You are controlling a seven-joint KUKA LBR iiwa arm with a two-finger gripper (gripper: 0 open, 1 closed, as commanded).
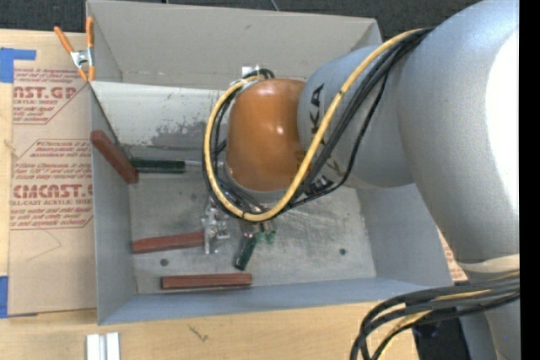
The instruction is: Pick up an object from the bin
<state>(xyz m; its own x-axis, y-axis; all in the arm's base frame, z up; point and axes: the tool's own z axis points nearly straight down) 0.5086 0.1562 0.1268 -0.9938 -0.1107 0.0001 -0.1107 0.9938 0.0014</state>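
My gripper (pixel 216 232) hangs low over the bin floor, left of the middle, below the orange wrist cover. A flat reddish-brown stick (pixel 167 244) lies just to its left, its right end touching or almost touching the gripper. A short dark green piece (pixel 245 253) lies tilted right beside the gripper on its right. Nearer the front wall lies a second reddish-brown stick (pixel 207 282), flat and below the gripper.
A third reddish-brown stick (pixel 114 156) leans in the left rear corner. A dark green pen (pixel 157 167) lies beside it along the back of the floor. The arm and its cables cover the bin's right rear part.
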